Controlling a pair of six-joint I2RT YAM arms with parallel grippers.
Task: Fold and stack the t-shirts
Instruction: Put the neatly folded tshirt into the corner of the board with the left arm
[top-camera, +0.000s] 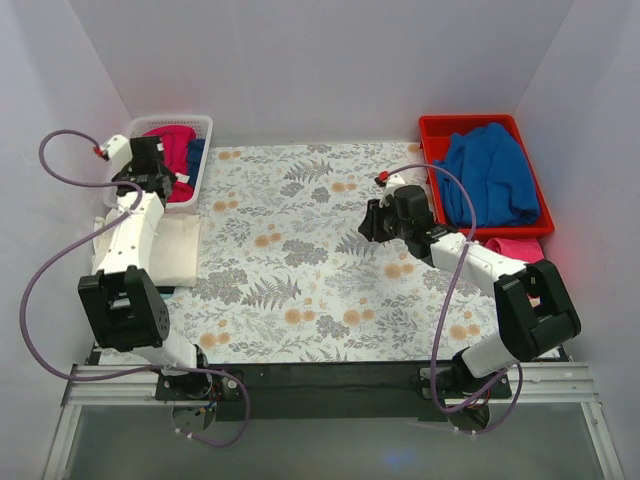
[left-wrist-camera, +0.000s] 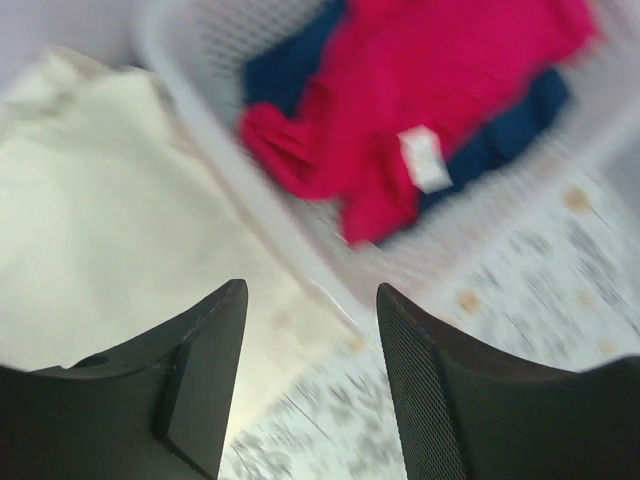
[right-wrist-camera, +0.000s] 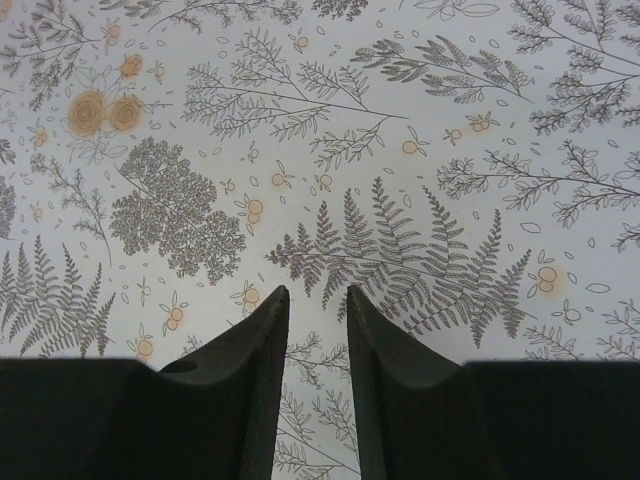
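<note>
A folded cream-white t-shirt (top-camera: 165, 250) (left-wrist-camera: 90, 200) lies at the table's left edge, beside a white basket (top-camera: 205, 140) (left-wrist-camera: 200, 90). In the basket are a red t-shirt (top-camera: 175, 150) (left-wrist-camera: 420, 80) and a dark blue one (left-wrist-camera: 290, 60). My left gripper (top-camera: 158, 180) (left-wrist-camera: 310, 290) hovers open over the basket's near rim and the cream shirt's edge, with nothing between its fingers. My right gripper (top-camera: 365, 222) (right-wrist-camera: 316, 292) hangs over the bare floral tablecloth (right-wrist-camera: 320, 150) right of centre. Its jaws stand a narrow gap apart and hold nothing.
A red bin (top-camera: 430, 130) at the back right holds a crumpled blue shirt (top-camera: 488, 175). A pink cloth (top-camera: 515, 248) lies just in front of it, by the right arm. White walls close in the table on three sides.
</note>
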